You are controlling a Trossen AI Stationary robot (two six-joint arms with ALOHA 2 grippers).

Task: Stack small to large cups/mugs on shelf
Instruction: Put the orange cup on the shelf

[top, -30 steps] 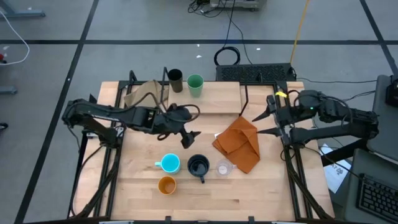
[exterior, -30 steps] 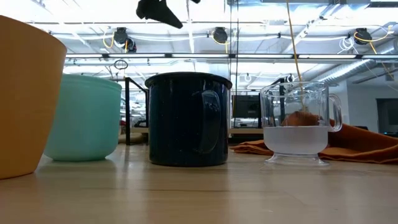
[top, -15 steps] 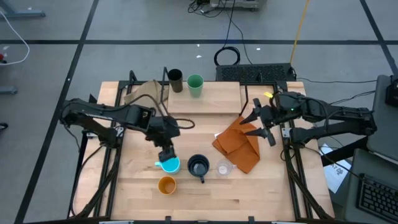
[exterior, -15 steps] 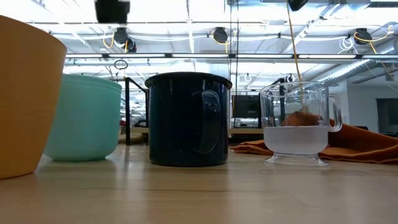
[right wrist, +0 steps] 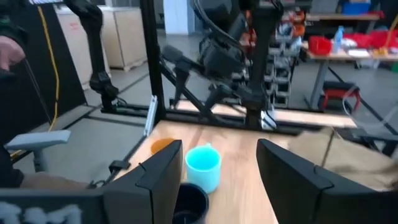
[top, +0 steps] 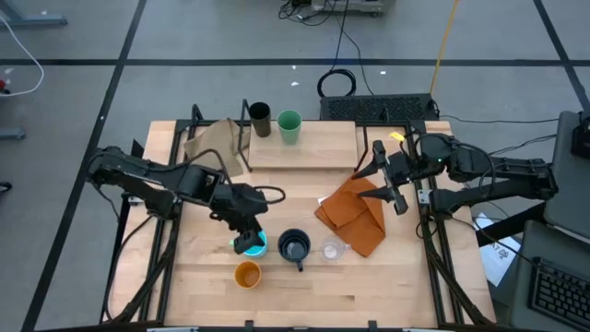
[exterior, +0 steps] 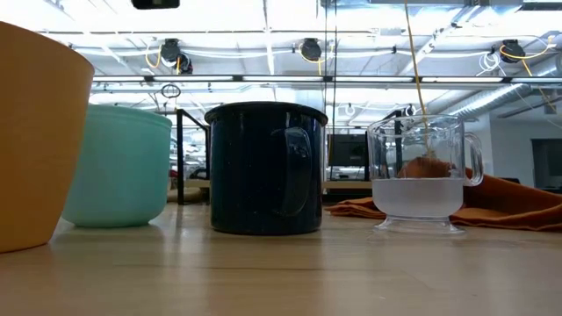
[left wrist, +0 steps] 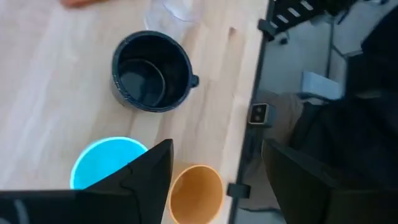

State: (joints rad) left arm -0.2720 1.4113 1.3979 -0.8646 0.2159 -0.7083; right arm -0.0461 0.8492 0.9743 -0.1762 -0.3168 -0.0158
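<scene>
The light blue mug [top: 253,245], dark navy mug [top: 294,246], clear cup [top: 330,249] and orange cup [top: 246,274] stand upright on the tabletop near its near edge. A dark brown cup [top: 261,118] and a green cup [top: 289,126] stand on the shelf [top: 323,148] at the far side. My left gripper [top: 246,234] hangs open above the light blue mug [left wrist: 106,167], pointing down and well clear of it; only its tip [exterior: 155,3] shows in the low view. My right gripper [top: 385,181] is open over the orange cloth's far right part.
An orange cloth [top: 355,212] lies crumpled right of centre, close to the clear cup. A tan bag [top: 214,138] lies at the shelf's left end. Black frame rails run along the table's left and right sides. Bare tabletop shows between the shelf and the cups.
My left gripper has swung from the table's middle toward the near edge and a little left, ending above the light blue mug with its fingers pointing down. My right gripper has moved toward the table's left, out over the orange cloth, and has turned. The cups have stayed put.
</scene>
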